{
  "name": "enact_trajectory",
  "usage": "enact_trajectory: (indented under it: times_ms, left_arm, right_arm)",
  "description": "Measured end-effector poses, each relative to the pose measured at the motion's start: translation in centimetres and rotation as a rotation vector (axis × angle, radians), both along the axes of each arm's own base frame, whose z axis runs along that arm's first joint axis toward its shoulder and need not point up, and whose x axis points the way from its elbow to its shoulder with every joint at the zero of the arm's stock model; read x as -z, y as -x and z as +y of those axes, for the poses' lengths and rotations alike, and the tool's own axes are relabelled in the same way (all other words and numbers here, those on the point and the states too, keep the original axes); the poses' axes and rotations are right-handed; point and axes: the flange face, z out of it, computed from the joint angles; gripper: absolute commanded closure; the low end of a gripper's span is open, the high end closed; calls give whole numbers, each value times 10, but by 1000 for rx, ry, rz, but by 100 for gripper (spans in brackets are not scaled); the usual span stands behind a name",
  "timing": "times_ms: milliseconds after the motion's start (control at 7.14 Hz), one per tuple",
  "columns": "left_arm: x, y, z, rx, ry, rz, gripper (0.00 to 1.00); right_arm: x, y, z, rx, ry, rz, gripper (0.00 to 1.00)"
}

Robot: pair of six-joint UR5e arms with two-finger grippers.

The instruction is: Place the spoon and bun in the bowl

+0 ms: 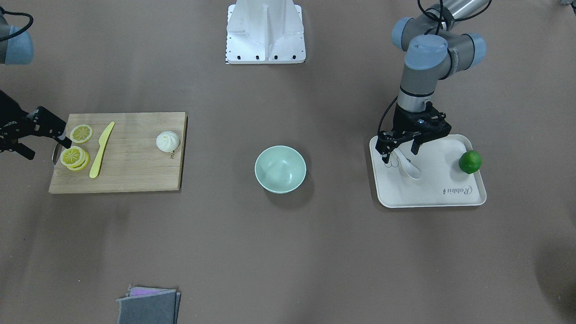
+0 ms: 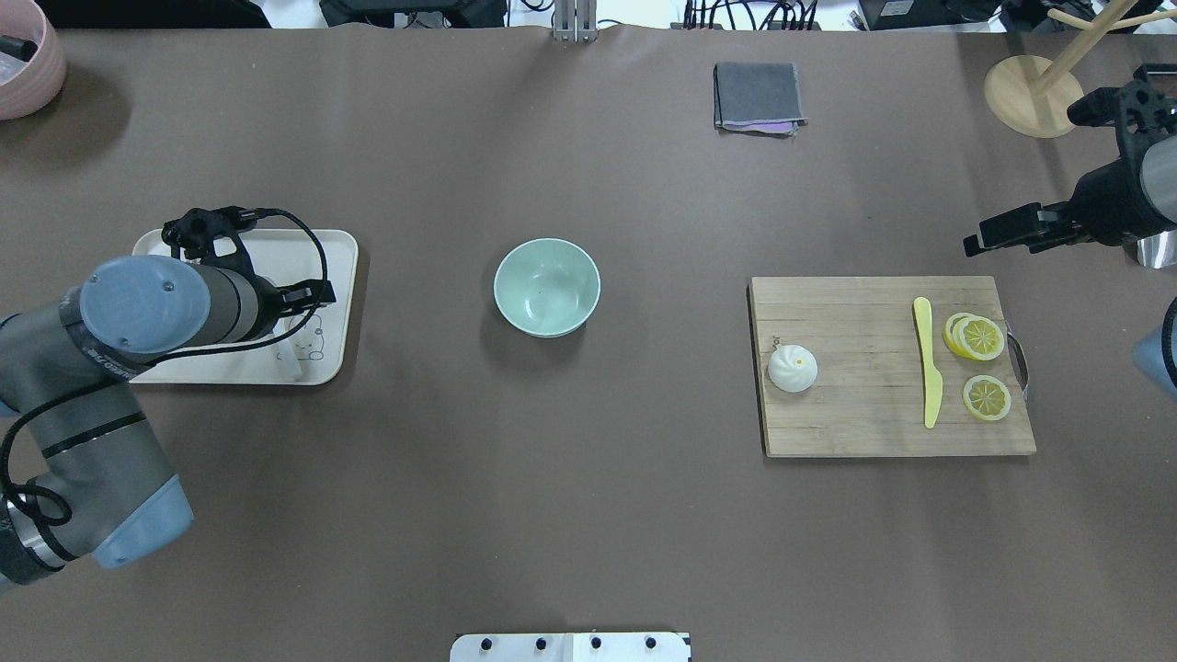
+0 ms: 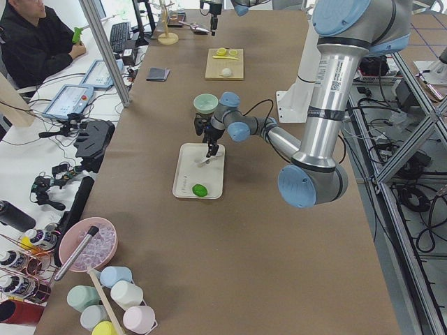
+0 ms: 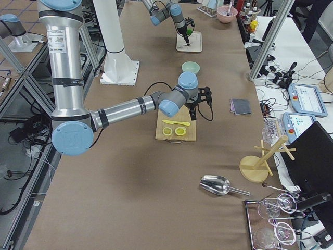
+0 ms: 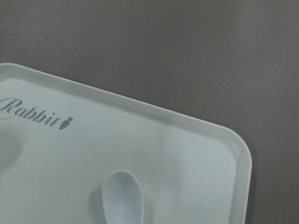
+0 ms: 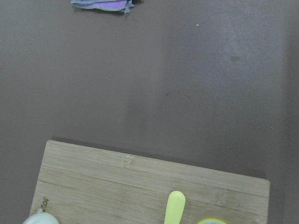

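— Left gripper (image 1: 400,155): pictured low over the cream tray (image 1: 427,200), jaws spread, above the handle end of the spoon (image 1: 407,165). Closed on nothing so far.

— And the tally?

— Nil out of two. Spoon lying flat on the tray, scoop toward the operators' side, near but apart from the lime (image 1: 470,162) at the tray's edge. Bun (image 1: 168,141) sitting on the cutting board (image 1: 135,175), at the end nearest the bowl (image 1: 280,169), well apart from the yellow knife (image 1: 101,149) and the lemon slices (image 1: 80,146). Bowl standing mid-table between tray and board, empty.

— Left to do?

— Both pickups, both carries, both drops. Judging by the pose, spoon first.

— Pose in full?

— Left arm bent at the elbow, wrist turned down at a tilt, fingers aimed at the tray. Not touching the spoon but above it. From the wrist camera, only the scoop showing at the bottom edge, no fingertips.

— Right gripper (image 1: 49,150)?

— Hanging raised by the board's lemon end, apparently parted, carrying nothing. Well short of the bun.
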Motion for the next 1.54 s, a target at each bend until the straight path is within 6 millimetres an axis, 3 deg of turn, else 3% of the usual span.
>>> enact_trajectory:
  times_ms: [420, 700, 840, 1120, 1260, 1400, 1540]
  left_arm:
    - [-5, -6, 6, -12, 4, -8, 7]
    - [-12, -4, 8, -13, 9, -16, 38]
    - [-16, -2, 10, -14, 12, -20, 46]
    - [-21, 0, 12, -17, 15, -24, 47]
    - [-22, -1, 13, -20, 16, -26, 59]
    - [-22, -3, 15, -23, 16, -26, 79]
    - [-22, -4, 16, -25, 15, -27, 82]
  right_arm:
    - [21, 26, 11, -2, 37, -27, 0]
    - [29, 41, 17, -9, 41, -26, 0]
    - [31, 45, 18, -10, 40, -25, 0]
    - [32, 48, 19, -9, 39, -24, 0]
    - [31, 48, 19, -9, 39, -23, 0]
    - [31, 48, 19, -8, 40, -23, 0]
    - [31, 49, 19, -8, 40, -23, 0]
